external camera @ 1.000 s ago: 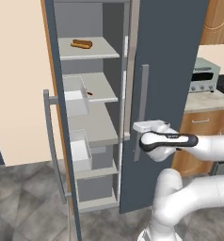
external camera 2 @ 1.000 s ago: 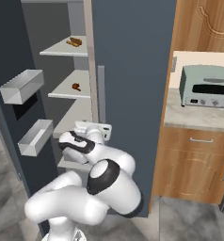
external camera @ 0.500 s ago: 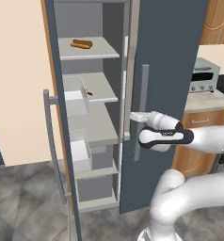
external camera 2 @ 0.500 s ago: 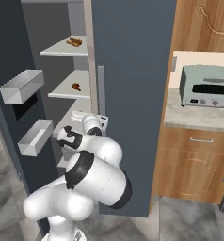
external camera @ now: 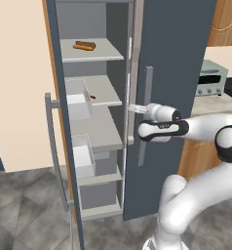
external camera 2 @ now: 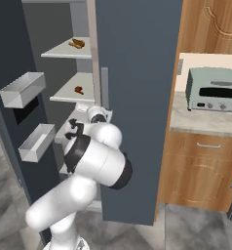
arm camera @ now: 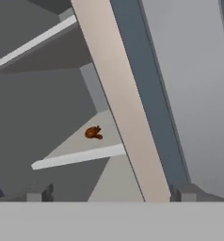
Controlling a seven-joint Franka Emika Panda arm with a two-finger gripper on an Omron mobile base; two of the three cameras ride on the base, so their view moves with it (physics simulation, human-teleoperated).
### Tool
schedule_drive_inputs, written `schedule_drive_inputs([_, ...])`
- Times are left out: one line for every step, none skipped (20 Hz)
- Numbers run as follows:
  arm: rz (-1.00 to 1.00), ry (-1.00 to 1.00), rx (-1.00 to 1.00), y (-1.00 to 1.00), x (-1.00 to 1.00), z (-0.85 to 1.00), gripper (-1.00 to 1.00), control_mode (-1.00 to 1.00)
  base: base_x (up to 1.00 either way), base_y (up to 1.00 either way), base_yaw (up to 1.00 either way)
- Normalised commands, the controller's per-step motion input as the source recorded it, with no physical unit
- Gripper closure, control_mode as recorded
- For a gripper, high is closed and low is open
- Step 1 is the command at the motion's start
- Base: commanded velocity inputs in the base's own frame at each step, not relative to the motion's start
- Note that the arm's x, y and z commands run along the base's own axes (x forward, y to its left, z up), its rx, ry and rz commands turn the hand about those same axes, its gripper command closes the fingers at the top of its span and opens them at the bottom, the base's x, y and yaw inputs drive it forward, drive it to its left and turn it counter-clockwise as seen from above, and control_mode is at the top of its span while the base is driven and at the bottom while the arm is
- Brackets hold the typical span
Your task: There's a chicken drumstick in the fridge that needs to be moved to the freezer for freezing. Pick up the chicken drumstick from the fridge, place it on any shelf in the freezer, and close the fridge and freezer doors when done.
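Note:
The chicken drumstick lies on the second shelf of the open freezer compartment, near its front edge. The freezer door stands swung wide to the left, with white bins on its inside. My gripper is open and holds nothing. It hovers at the compartment's front right edge, just below and in front of that shelf, pointing in towards the drumstick. The plain fridge door to the right is shut, and its bar handle is beside my hand.
A hot dog in a bun rests on the top freezer shelf. A toaster oven stands on the counter to the right, above wooden cabinets. The freezer door's handle juts out on the left.
My hand has risen and moved left, from in front of the shut door to the open compartment's edge. The fingers stay open and the drumstick has not moved.

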Motion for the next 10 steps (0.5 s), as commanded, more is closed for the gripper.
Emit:
schedule_drive_inputs([0.0, -0.05, 0.0, 0.0, 0.64, -0.01, -1.0, -1.0, 0.0, 0.0, 0.0])
schedule_drive_inputs([0.0, -0.04, 0.0, 0.0, 0.88, -0.08, -1.0, -1.0, 0.0, 0.0, 0.0])
schedule_drive_inputs([0.0, -0.03, 0.0, -0.02, 0.96, -0.11, -1.0, -1.0, 0.0, 0.0, 0.0])
schedule_drive_inputs([0.0, -0.02, 0.01, -0.07, 1.0, -0.16, -1.0, -1.0, 0.0, 0.0, 0.0])
schedule_drive_inputs([0.01, -0.02, 0.02, -0.12, 1.0, -0.19, -1.0, -1.0, 0.0, 0.0, 0.0])
schedule_drive_inputs([0.02, -0.03, 0.03, -0.19, 1.0, -0.14, -1.0, -1.0, 0.0, 0.0, 0.0])
schedule_drive_inputs([0.03, -0.08, 0.03, -0.23, 0.48, 0.0, -1.0, -1.0, 0.0, 0.0, 0.0])
schedule_drive_inputs([0.01, -0.06, 0.04, -0.09, 0.0, 0.0, -1.0, -1.0, 0.0, 0.0, 0.0])
schedule_drive_inputs([0.0, -0.01, 0.05, 0.0, -0.36, 0.1, -1.0, -1.0, 0.0, 0.0, 0.0])
schedule_drive_inputs([0.0, -0.02, 0.04, 0.0, -0.53, 0.2, -1.0, -1.0, 0.0, 0.0, 0.0])
